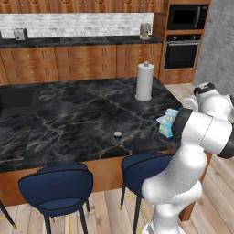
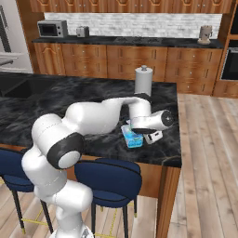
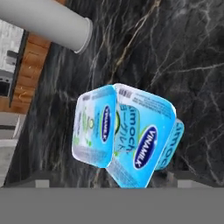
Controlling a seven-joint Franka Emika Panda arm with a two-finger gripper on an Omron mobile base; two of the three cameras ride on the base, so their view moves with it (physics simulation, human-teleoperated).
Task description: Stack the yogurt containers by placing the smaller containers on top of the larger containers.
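Black marble desk [image 1: 68, 123]: tall white paper-towel roll [image 1: 145, 81] near far right corner. Teal-blue and white boxy pack [image 3: 142, 142] and small light-blue-and-white squarish pack [image 3: 96, 124] touch near right edge. Tiny round light-grey cup [image 1: 117, 134] near front edge. Gripper [image 2: 153, 135] over packs; finger spread cannot be told. Advice: centre on smaller pack, lift clear before placing.

Two rear base views over counter [image 1: 82, 123]; close hand view.
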